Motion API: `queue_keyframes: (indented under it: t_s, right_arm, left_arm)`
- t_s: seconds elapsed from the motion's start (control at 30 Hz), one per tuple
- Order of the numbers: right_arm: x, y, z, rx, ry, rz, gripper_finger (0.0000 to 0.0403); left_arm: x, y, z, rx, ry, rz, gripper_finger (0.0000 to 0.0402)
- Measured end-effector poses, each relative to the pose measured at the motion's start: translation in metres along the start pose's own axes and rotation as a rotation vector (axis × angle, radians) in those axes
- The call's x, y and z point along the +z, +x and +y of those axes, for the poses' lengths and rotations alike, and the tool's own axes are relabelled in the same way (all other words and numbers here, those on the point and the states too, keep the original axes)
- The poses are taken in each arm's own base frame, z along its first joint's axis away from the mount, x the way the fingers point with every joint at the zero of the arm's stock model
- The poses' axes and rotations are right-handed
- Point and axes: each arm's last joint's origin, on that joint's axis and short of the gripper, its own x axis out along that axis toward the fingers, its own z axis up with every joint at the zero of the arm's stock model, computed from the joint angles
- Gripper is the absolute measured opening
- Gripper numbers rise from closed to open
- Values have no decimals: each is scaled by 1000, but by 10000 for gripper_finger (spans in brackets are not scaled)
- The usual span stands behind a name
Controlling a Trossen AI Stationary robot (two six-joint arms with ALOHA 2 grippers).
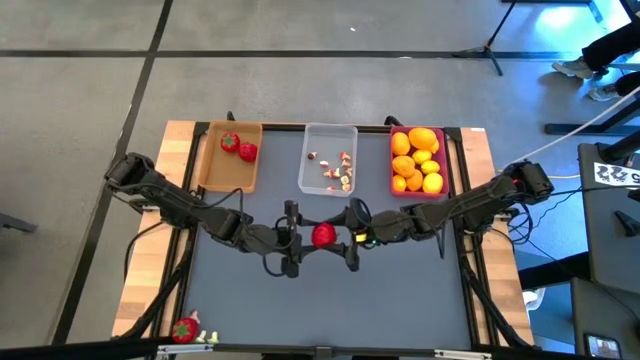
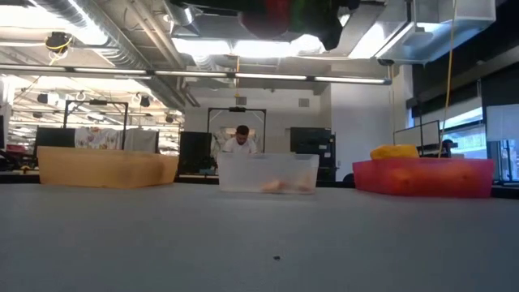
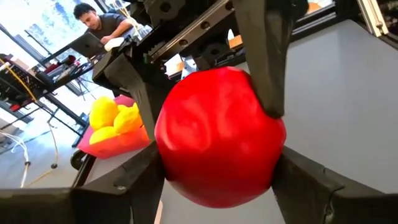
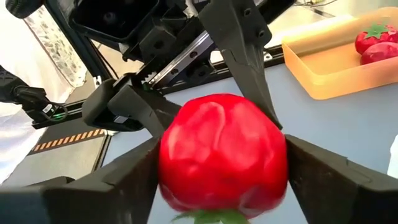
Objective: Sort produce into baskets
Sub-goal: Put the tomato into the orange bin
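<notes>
A red tomato with a green top hangs over the middle of the table, high above the top. My left gripper reaches it from the table's left and is shut on it. My right gripper comes from the right, its fingers close on either side of the same fruit. At the far edge stand three baskets. The tan one holds two tomatoes, the clear one mushroom bits, and the pink one yellow and orange fruits. My left gripper pinches the tomato's two opposite sides between its fingers, coming about level from the table's left. The fruit is lifted clear of the table. My right gripper's fingers flank the same fruit from the right; whether they touch it I cannot tell.
Another tomato and a few small pieces lie at the table's near left corner. The dark mat between the arms and the near edge is bare. A person sits at a desk far behind the table.
</notes>
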Motion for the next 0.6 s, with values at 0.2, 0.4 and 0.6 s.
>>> queue_keyframes:
  t_s: [0.2,0.4,0.6]
  right_arm:
    - [3,-8,-1,35,-53,44,353]
    - [16,-41,-6,2,-43,116,362]
    - [21,-68,-12,-41,9,188,360]
  left_arm:
    - [2,-4,0,13,-60,11,248]
    - [0,-8,-5,4,-101,37,254]
    - [-7,-17,-10,84,-133,128,253]
